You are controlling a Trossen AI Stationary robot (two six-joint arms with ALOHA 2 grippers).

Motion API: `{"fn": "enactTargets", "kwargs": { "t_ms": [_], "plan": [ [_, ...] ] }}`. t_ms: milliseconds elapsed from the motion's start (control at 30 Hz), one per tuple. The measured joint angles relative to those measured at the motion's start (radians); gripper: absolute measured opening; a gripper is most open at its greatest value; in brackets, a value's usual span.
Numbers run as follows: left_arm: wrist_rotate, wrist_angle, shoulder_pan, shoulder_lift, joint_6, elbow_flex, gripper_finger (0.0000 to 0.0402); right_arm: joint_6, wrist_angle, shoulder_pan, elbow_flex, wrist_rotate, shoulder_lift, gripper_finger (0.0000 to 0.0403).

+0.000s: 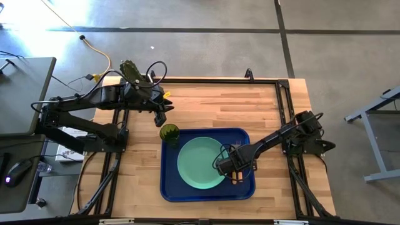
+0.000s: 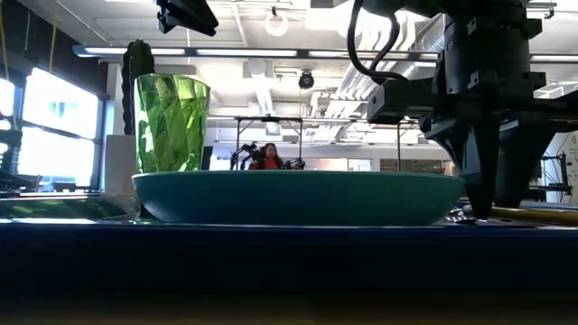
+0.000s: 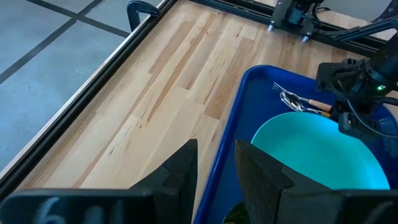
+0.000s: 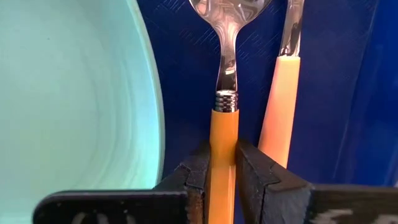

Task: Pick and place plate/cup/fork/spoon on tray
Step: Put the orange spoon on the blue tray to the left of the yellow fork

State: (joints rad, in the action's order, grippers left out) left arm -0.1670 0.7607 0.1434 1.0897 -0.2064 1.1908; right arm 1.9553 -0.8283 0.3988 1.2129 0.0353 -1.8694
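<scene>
The dark blue tray (image 1: 172, 187) lies at the table's near middle. The mint-green plate (image 1: 200, 164) sits in it, and the green cup (image 1: 169, 132) stands in its far left corner. The spoon (image 4: 225, 74) and the fork (image 4: 281, 93) lie side by side between the plate and the tray's right rim. My right gripper (image 1: 236, 176) is low over the tray, shut on the spoon. My left gripper (image 1: 160, 117) hangs open and empty just beyond the cup, above the table. My right gripper pinches the spoon's orange handle (image 4: 222, 140) between its two fingers, just behind the metal collar. The fingers point down from above and lie across the handle. The spoon lies level, low over the tray floor beside the fork; whether it rests there I cannot tell.
A cactus pot (image 1: 130, 70) stands at the table's far left corner, behind the left arm. Bare wood (image 1: 237, 103) lies beyond the tray. A black frame rail (image 1: 284, 106) runs along the table's edges. A person (image 2: 268, 155) sits far off in the room.
</scene>
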Motion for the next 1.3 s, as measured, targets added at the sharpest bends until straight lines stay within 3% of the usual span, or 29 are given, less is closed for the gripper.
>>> {"fn": "enactTargets", "kwargs": {
  "t_ms": [1100,1300],
  "plan": [
    [0.0,0.0,0.0,0.0,0.001,0.0,0.0097,-0.018,0.024,0.0,0.0,0.011,-0.03,0.0035],
    [0.0,0.0,0.0,0.0,0.0,0.0,0.0097,-0.026,0.028,0.0,0.0,0.003,-0.03,0.0065]
  ]
}}
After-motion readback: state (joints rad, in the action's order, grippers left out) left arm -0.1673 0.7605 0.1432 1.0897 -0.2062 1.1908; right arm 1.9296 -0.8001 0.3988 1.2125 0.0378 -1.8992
